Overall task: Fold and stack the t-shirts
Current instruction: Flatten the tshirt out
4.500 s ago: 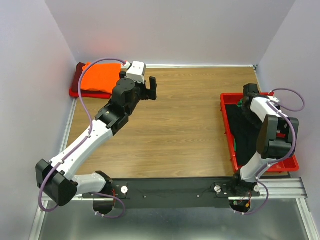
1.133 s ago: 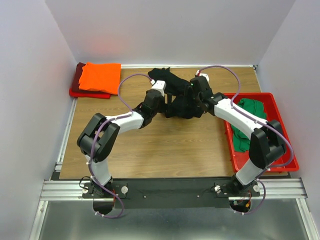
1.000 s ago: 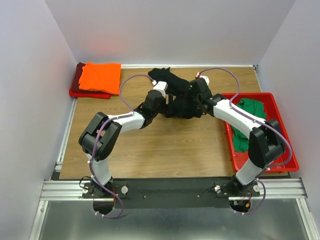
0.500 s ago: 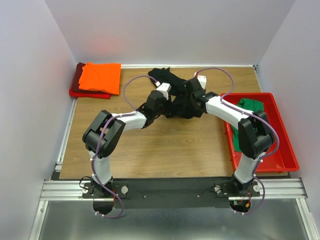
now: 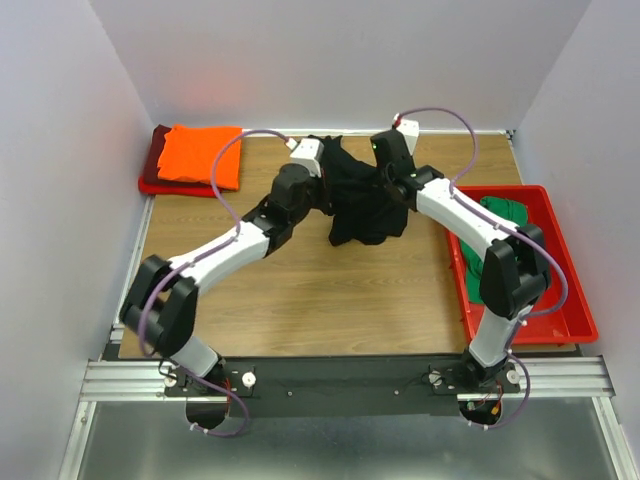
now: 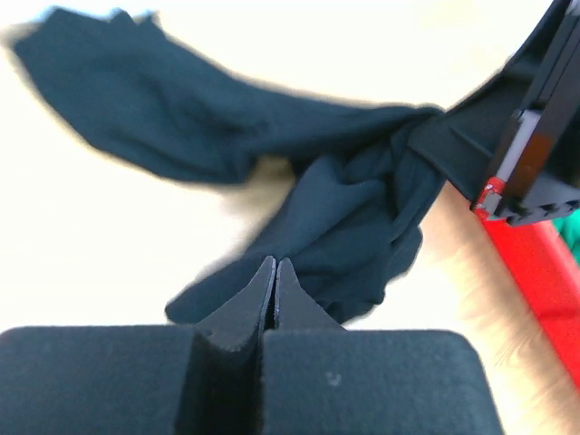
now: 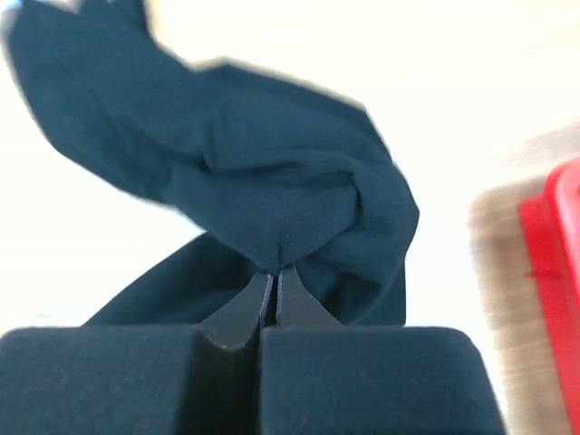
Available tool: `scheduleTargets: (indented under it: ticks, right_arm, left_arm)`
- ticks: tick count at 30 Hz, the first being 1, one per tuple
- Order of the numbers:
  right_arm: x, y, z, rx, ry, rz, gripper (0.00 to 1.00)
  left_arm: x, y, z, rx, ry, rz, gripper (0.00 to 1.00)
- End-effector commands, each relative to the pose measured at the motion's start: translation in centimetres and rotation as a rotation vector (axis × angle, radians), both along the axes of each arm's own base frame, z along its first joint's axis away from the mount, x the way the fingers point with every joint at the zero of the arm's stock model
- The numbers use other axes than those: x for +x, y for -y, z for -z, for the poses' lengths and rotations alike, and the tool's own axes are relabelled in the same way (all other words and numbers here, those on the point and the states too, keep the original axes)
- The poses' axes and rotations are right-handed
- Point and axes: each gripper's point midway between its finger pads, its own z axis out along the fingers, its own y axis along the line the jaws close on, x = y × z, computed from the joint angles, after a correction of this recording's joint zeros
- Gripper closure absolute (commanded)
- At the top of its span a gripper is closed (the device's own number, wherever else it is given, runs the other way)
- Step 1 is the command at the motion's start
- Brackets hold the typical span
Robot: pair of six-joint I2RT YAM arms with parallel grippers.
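Well, the orange t-shirt (image 5: 202, 155) is already lying folded on the dark red t-shirt (image 5: 157, 150) at the far-left corner. The green t-shirt (image 5: 505, 215) is still sitting bunched in the red bin (image 5: 575, 320). The black t-shirt (image 5: 362, 210) is hanging crumpled over the far middle of the table (image 5: 330, 290), not yet folded. The left gripper (image 5: 328, 178) and right gripper (image 5: 385, 172) are both pinching it, jaws fully closed on cloth. The wrist views are showing each pinch up close. Only the top view is showing the stack.
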Motion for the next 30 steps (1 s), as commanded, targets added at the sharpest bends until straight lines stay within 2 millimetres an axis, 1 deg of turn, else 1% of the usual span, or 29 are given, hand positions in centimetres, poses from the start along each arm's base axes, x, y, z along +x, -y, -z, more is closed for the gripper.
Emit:
scheduleTargets:
  ticks: [1, 2, 3, 5, 6, 7, 8, 9, 10, 11, 12, 13, 14, 15, 16, 17, 18, 19, 20, 21, 22, 23, 25, 28, 29, 30]
  right_arm:
    - [1.6, 1.4, -8.5, -0.007, 0.183, 0.043, 1.00]
    - [2.0, 1.3, -10.4, 0.007, 0.221, 0.046, 0.99]
    - [2.2, 1.5, -11.4, 0.009, 0.241, 0.049, 0.99]
    - [2.8, 1.9, -13.4, 0.007, 0.275, 0.042, 1.00]
    - [3.4, 1.9, -15.2, 0.023, 0.310, 0.040, 1.00]
    - [3.7, 1.9, -16.0, 0.016, 0.324, 0.029, 1.00]
    - [4.1, 1.8, -16.8, 0.021, 0.338, 0.020, 1.00]
    - [4.4, 1.6, -17.7, 0.029, 0.355, 0.007, 0.99]
    - [5.0, 1.2, -19.2, 0.048, 0.381, -0.024, 0.99]
    - [5.2, 0.8, -20.2, 0.061, 0.401, -0.044, 1.00]
    - [5.5, 0.5, -20.9, 0.070, 0.413, -0.062, 1.00]
    - [5.5, 0.0, -22.8, 0.092, 0.449, -0.085, 0.99]
    - [5.8, -1.0, -23.1, 0.106, 0.454, -0.135, 0.99]
    - [5.9, -1.5, -23.8, 0.117, 0.467, -0.164, 1.00]
    - [5.9, -2.1, -24.7, 0.130, 0.484, -0.191, 0.99]
    - [5.7, -3.4, -26.4, 0.162, 0.514, -0.271, 1.00]
    - [5.7, -4.5, -26.8, 0.181, 0.522, -0.321, 1.00]
    - [5.6, -5.3, -27.2, 0.202, 0.526, -0.361, 1.00]
    - [5.0, -6.7, -28.9, 0.256, 0.551, -0.439, 1.00]
    - [5.2, -7.6, -28.5, 0.277, 0.541, -0.471, 1.00]
    - [4.5, -9.2, -28.5, 0.324, 0.528, -0.554, 1.00]
    - [4.0, -9.9, -29.5, 0.350, 0.542, -0.596, 1.00]
    - [3.3, -11.9, -28.9, 0.416, 0.503, -0.693, 1.00]
    - [2.3, -12.8, -28.3, 0.450, 0.470, -0.731, 1.00]
    - [2.2, -12.8, -28.2, 0.446, 0.467, -0.728, 0.99]
    - [2.3, -12.8, -27.1, 0.439, 0.444, -0.717, 0.99]
  left_arm:
    - [0.1, -5.0, -8.2, -0.026, 0.116, -0.210, 1.00]
    - [-0.5, -6.7, -10.9, -0.049, 0.160, -0.268, 1.00]
    - [-0.9, -7.8, -12.2, -0.055, 0.179, -0.299, 1.00]
    - [-1.7, -10.6, -14.5, -0.065, 0.208, -0.386, 1.00]
    - [-3.0, -12.2, -17.1, -0.096, 0.252, -0.413, 1.00]
    - [-3.7, -13.1, -18.4, -0.106, 0.278, -0.433, 1.00]
    - [-5.2, -14.9, -21.0, -0.144, 0.332, -0.472, 1.00]
    - [-6.1, -15.7, -22.2, -0.160, 0.359, -0.485, 1.00]
    - [-6.9, -16.7, -23.5, -0.169, 0.391, -0.499, 1.00]
    - [-7.8, -17.4, -24.7, -0.186, 0.418, -0.510, 1.00]
    - [-9.6, -18.7, -27.0, -0.222, 0.468, -0.515, 1.00]
    - [-10.5, -19.3, -28.2, -0.236, 0.498, -0.515, 1.00]
    - [-11.4, -19.8, -29.3, -0.249, 0.525, -0.508, 1.00]
    - [-12.8, -20.6, -30.7, -0.255, 0.567, -0.503, 1.00]
    - [-13.7, -21.2, -32.0, -0.270, 0.596, -0.503, 1.00]
    - [-14.4, -21.7, -32.8, -0.275, 0.618, -0.502, 1.00]
    - [-15.6, -22.4, -34.2, -0.290, 0.655, -0.501, 1.00]
    - [-16.2, -22.7, -35.0, -0.298, 0.674, -0.497, 1.00]
    - [-16.8, -23.0, -35.6, -0.309, 0.690, -0.492, 1.00]
    - [-17.4, -23.3, -36.3, -0.317, 0.708, -0.491, 1.00]
    - [-18.0, -23.6, -37.1, -0.331, 0.724, -0.486, 1.00]
    - [-18.3, -23.7, -37.5, -0.337, 0.735, -0.484, 1.00]
    - [-19.0, -24.0, -38.7, -0.356, 0.758, -0.475, 1.00]
    - [-19.6, -24.7, -39.8, -0.360, 0.781, -0.492, 1.00]
    - [-19.8, -25.1, -40.1, -0.364, 0.785, -0.507, 1.00]
    - [-19.9, -25.5, -40.6, -0.371, 0.787, -0.529, 1.00]
